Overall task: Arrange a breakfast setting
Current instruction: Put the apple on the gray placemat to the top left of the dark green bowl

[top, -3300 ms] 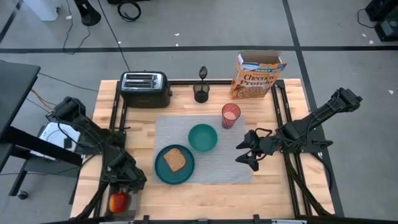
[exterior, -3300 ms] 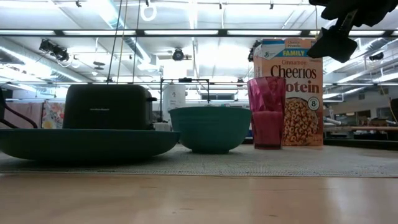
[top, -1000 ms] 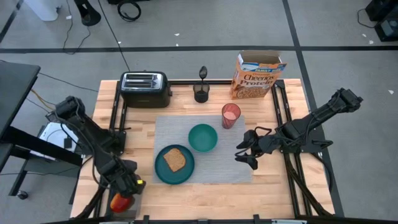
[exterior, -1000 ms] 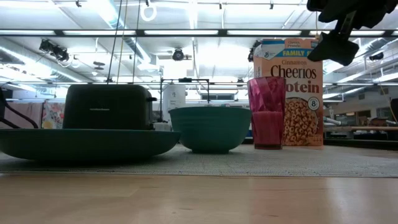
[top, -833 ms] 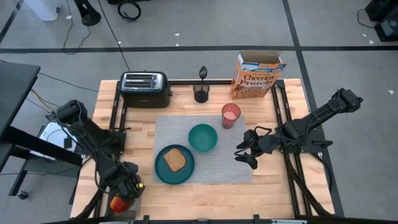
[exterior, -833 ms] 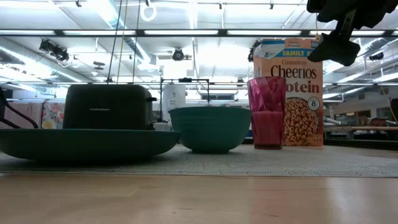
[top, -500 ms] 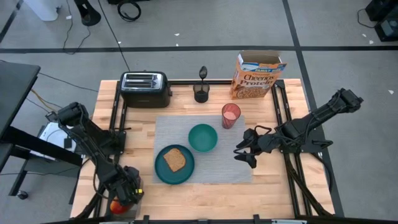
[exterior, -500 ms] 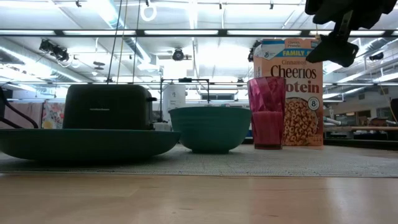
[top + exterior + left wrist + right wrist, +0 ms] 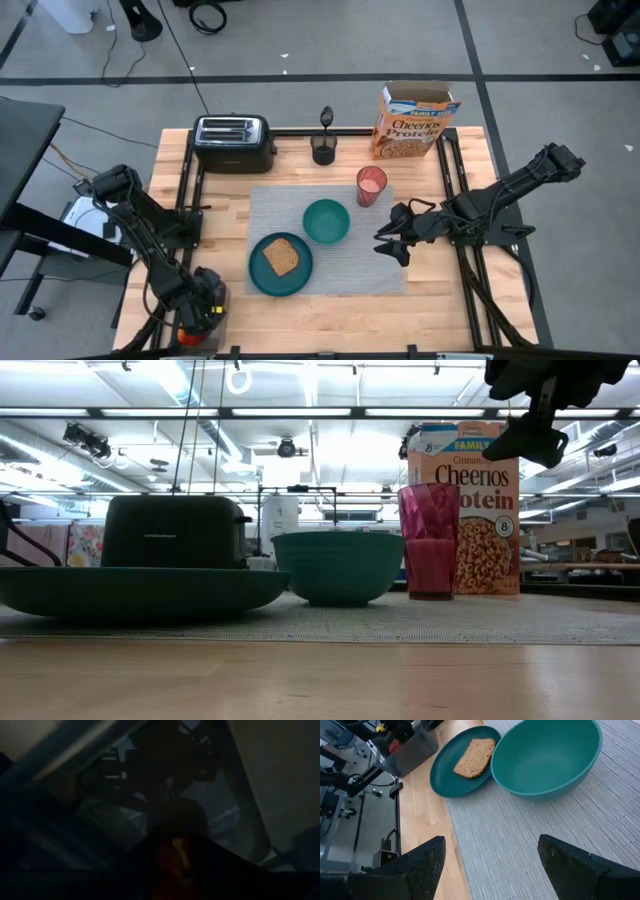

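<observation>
While left gripper [image 9: 196,316] covers apple [image 9: 188,329], toast [image 9: 281,257] on plate [image 9: 258,279] — plated

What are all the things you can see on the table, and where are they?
placemat: one, grey, middle of the table
plate: one, teal, on the placemat's near left part
toast: one slice, brown, on the plate
bowl: one, teal, on the placemat beside the plate
pink cup: one, at the placemat's far right corner
cereal box: one, orange-yellow, far edge
toaster: one, black, far left
black cup: one, far edge
apple: one, red, near left corner under the left gripper
left gripper: near left corner
right gripper: fingers open, over the placemat's right edge
</observation>
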